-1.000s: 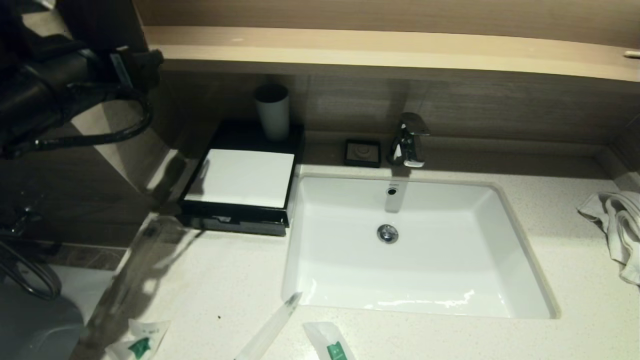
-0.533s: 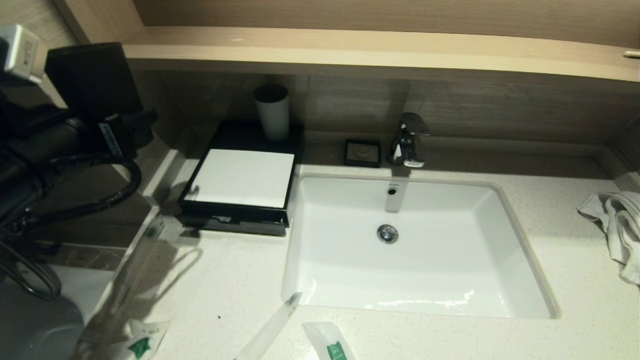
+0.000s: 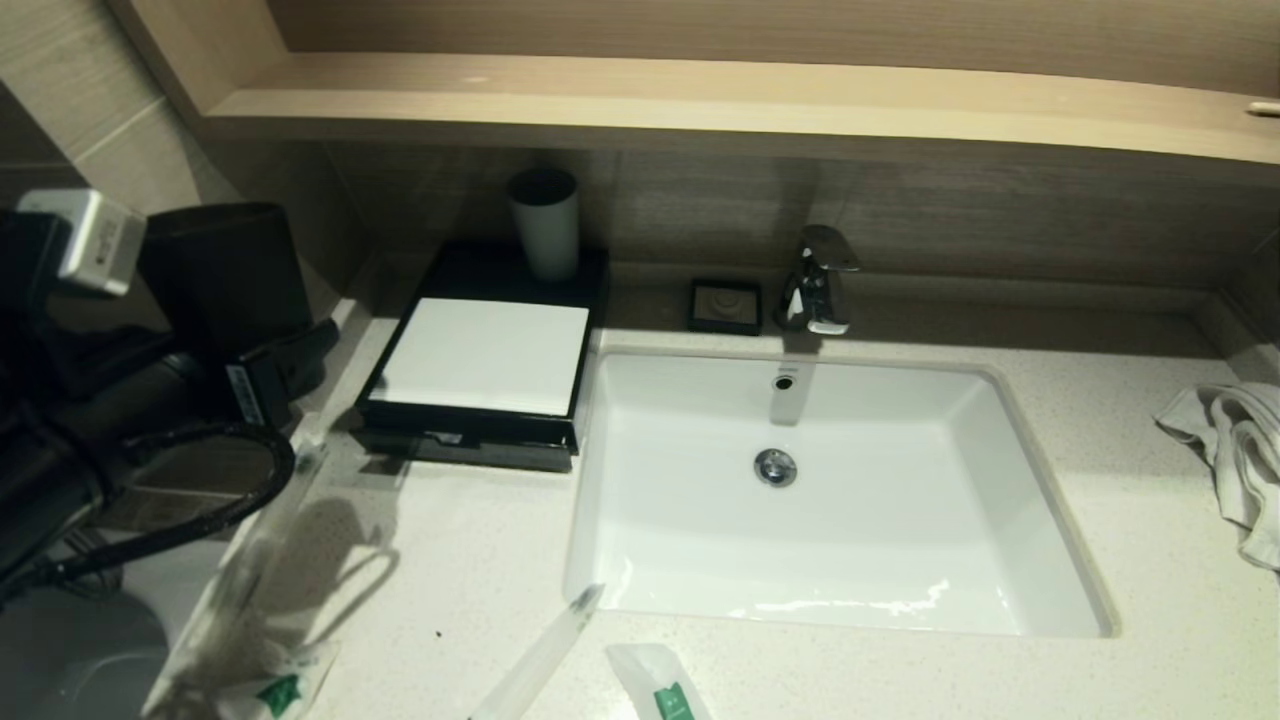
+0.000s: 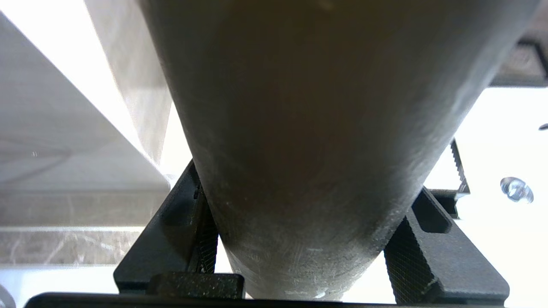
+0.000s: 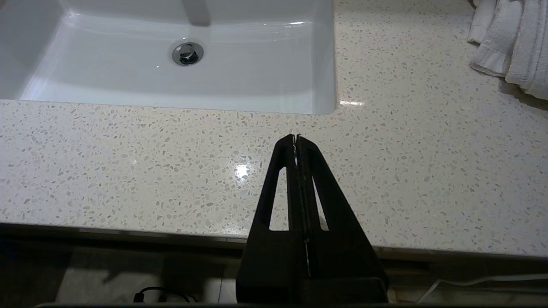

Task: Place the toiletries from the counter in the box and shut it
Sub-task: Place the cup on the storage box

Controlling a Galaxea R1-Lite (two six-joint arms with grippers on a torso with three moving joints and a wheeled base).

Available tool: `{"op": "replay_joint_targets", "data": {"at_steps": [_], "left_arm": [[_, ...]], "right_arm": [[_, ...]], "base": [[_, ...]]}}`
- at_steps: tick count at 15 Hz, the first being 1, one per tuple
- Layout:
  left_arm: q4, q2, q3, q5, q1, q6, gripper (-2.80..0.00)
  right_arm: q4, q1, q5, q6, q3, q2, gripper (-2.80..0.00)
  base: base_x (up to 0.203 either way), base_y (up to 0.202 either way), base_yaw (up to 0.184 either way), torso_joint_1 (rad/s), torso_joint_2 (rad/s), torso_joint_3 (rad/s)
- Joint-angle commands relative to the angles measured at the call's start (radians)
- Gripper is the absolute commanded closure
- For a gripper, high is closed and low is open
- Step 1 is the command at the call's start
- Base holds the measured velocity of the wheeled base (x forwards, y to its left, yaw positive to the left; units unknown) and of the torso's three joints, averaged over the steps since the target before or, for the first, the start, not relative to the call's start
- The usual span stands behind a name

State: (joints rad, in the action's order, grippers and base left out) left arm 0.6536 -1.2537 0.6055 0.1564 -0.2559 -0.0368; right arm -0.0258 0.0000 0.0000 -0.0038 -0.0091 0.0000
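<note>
On the left side of the head view, my left end effector holds a black cup above the desk's left edge, well clear of the box. That box sits shut against the back wall, left of the sink, with a white cup standing behind its white panel. Three toiletries lie along the near edge of the desk: a green-labelled sachet at the left, a long clear stick angled toward the sink's corner, and a second sachet just beside it. A small soap dish and the tap stand behind the sink, and a white towel lies at the far right.

From my left wrist, the dark cup fills the picture, and my fingers press against both its sides.

From my right wrist, my right end effector hangs closed and empty over the speckled desk just in front of the sink, with the towel off to one side.
</note>
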Motion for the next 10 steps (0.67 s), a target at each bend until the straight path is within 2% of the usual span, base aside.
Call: {"op": "replay_joint_targets", "data": {"at_steps": [1, 6, 10], "left_arm": [[0.076, -0.057, -0.058, 0.002, -0.003, 0.000, 0.00], [0.313, -0.210, -0.125, 0.010, -0.002, -0.005, 0.00], [0.368, -0.268, -0.123, 0.017, -0.002, -0.003, 0.00]], "right_arm": [[0.000, 0.000, 0.002, -0.001, 0.000, 0.000, 0.00], [0.000, 0.000, 0.002, -0.001, 0.000, 0.000, 0.00], [0.000, 0.000, 0.000, -0.001, 0.000, 0.000, 0.00]], "base": [[0.000, 0.000, 0.000, 0.000, 0.00, 0.000], [0.000, 0.000, 0.000, 0.000, 0.00, 0.000], [0.000, 0.000, 0.000, 0.000, 0.00, 0.000]]}}
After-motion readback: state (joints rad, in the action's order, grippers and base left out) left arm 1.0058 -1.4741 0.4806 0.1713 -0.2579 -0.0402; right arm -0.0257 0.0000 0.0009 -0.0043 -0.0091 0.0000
